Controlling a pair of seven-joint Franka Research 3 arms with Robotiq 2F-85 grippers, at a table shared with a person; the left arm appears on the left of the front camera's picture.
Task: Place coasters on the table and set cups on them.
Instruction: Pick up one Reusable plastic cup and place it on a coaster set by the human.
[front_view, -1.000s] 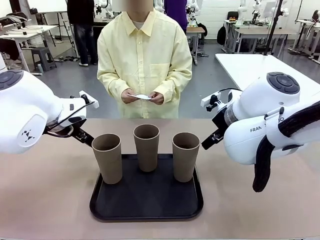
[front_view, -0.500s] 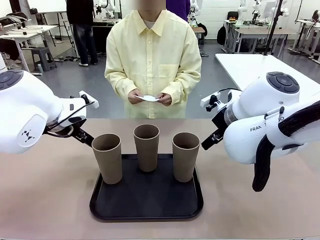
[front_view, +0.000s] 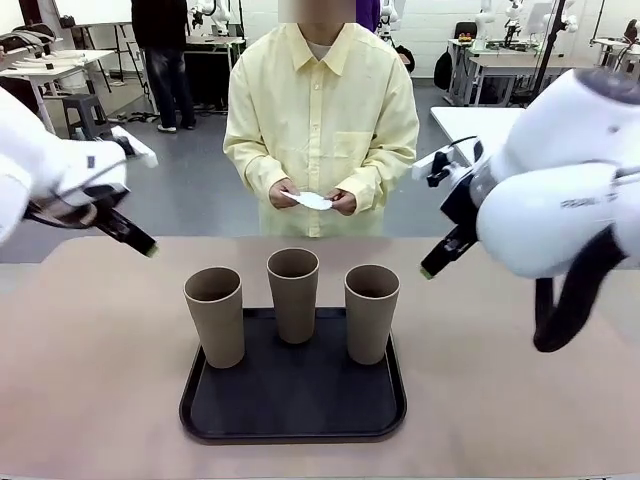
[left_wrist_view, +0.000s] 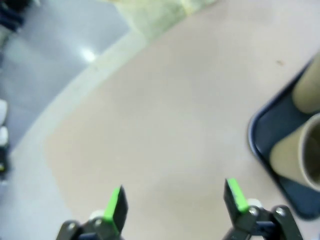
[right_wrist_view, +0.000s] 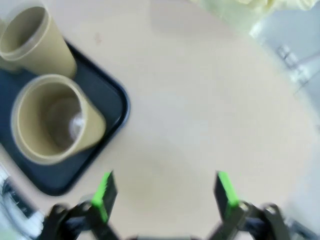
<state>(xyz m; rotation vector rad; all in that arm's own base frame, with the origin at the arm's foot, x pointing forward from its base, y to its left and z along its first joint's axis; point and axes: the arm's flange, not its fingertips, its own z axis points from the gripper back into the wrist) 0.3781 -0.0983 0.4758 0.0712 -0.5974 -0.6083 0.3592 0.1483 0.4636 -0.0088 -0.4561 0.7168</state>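
Three grey-brown cups stand upright on a black tray (front_view: 230, 420): a left cup (front_view: 214, 315), a middle cup (front_view: 293, 294) and a right cup (front_view: 371, 312). Across the beige table (front_view: 90, 380), a person in a yellow shirt holds a white coaster (front_view: 312, 201) in both hands. My left gripper (left_wrist_view: 176, 205) hangs open over bare table left of the tray, its fingertip (front_view: 148, 250) seen in the front view. My right gripper (right_wrist_view: 162, 192) hangs open over bare table right of the tray, its fingertip (front_view: 427, 271) near the right cup (right_wrist_view: 52, 122).
A white table (front_view: 480, 125) stands beyond the far right corner. Other tables, a stool and people fill the room behind. The tray's corner (left_wrist_view: 257, 145) lies at the right of the left wrist view.
Both arms have lifted and swung outward from the cups, the left arm up and to the left, the right arm up. The person has shifted rightward with the coaster.
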